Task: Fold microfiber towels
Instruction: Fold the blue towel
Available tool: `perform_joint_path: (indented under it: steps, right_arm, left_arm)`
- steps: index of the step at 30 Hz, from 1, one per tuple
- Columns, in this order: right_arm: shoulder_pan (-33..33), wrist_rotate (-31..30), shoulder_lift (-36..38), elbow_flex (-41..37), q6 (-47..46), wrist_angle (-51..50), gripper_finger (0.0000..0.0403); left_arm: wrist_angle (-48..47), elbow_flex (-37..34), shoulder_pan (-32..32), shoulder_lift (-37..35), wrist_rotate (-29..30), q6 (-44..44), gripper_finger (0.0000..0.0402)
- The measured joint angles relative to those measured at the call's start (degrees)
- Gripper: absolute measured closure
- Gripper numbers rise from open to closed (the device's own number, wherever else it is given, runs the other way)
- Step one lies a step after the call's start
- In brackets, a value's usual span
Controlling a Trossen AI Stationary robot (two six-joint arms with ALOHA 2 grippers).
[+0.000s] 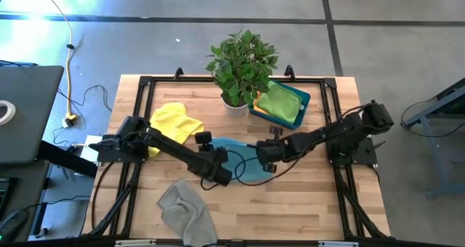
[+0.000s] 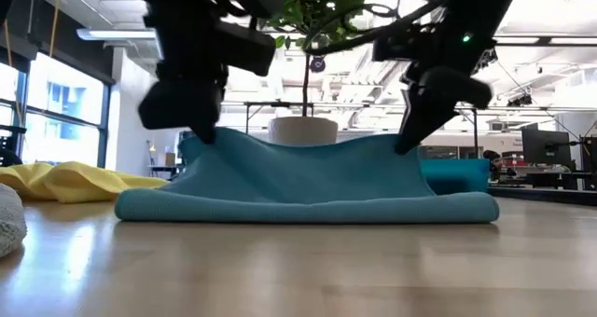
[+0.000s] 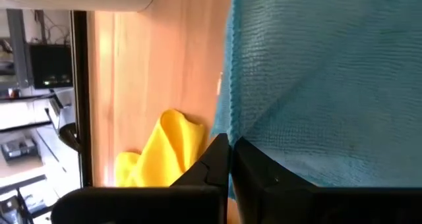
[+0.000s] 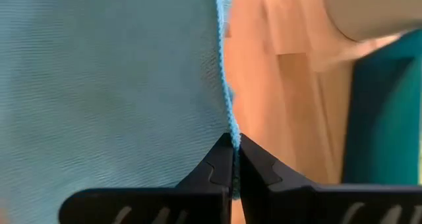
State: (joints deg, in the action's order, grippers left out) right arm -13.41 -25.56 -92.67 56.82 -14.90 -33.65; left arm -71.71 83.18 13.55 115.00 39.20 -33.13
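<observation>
A light blue towel point(image 1: 231, 142) lies at the middle of the table, between my two grippers. In the low view its near part point(image 2: 308, 208) rests on the table as a rolled fold, and its far edge is raised at both ends and sags between them. My left gripper point(image 1: 221, 171) is shut on the towel's left raised corner. My right gripper point(image 1: 263, 158) is shut on its right raised corner. A yellow towel point(image 1: 174, 120) lies crumpled at the far left. A grey towel point(image 1: 186, 211) lies at the near edge. A green towel point(image 1: 280, 102) lies in the teal bin. My left gripper pinches the light blue towel's hemmed edge point(image 3: 231, 125) between its two fingers, at the left raised corner point(image 2: 201, 138). It comes from above, pointing down. That corner is lifted, the rest slopes down to the table. My right gripper pinches the towel's hemmed edge point(image 4: 229, 126) between its two fingers, at the right raised corner point(image 2: 403, 145). It comes from above, slanting down. The corner is lifted and the cloth sags toward the middle.
A potted plant point(image 1: 241, 64) in a white pot stands at the far middle. The teal bin point(image 1: 304, 102) sits to its right. Bare wood point(image 1: 290, 203) lies at the near right of the table.
</observation>
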Motion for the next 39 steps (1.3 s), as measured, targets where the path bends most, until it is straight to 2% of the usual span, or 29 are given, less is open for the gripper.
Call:
perform_joint_path:
  steps: [7, 10, 14, 18, 22, 26, 31, 39]
  right_arm:
    - [3.5, 0.4, -1.2, 0.0, 0.5, -0.8, 0.0401]
    - [4.4, 0.6, -1.4, 0.0, 1.5, -1.3, 0.0387]
    - [4.8, 0.2, -1.4, 0.0, 1.5, -2.3, 0.0336]
    - [4.8, 0.5, -1.4, 0.0, -1.1, -3.2, 0.0277]
    - [4.5, 5.0, -1.4, 0.0, -5.5, -3.9, 0.0244]
    - [1.8, 8.7, -1.4, 0.0, -8.4, -3.0, 0.0243]
    - [-4.1, 9.2, -1.4, 0.0, -10.9, 1.3, 0.0253]
    - [-11.0, 2.9, -1.3, -4.4, -16.7, 12.9, 0.0258]
  left_arm:
    - [2.3, 0.0, -3.7, 0.0, -1.0, 2.3, 0.0397]
    - [2.4, 0.0, -5.0, 0.0, -1.1, 2.3, 0.0386]
    - [2.1, 0.0, -6.6, 0.0, -1.0, 2.3, 0.0357]
    - [1.2, 0.0, -7.7, 0.0, -1.1, 2.3, 0.0309]
    - [0.6, 0.0, -8.0, 0.0, -4.4, 2.7, 0.0275]
    - [1.3, 0.0, -6.3, 0.0, -9.2, 8.5, 0.0270]
    - [5.3, 0.0, -3.0, 0.0, -13.7, 14.6, 0.0278]
    - [17.8, -4.1, -0.2, 0.0, -16.8, 18.3, 0.0283]
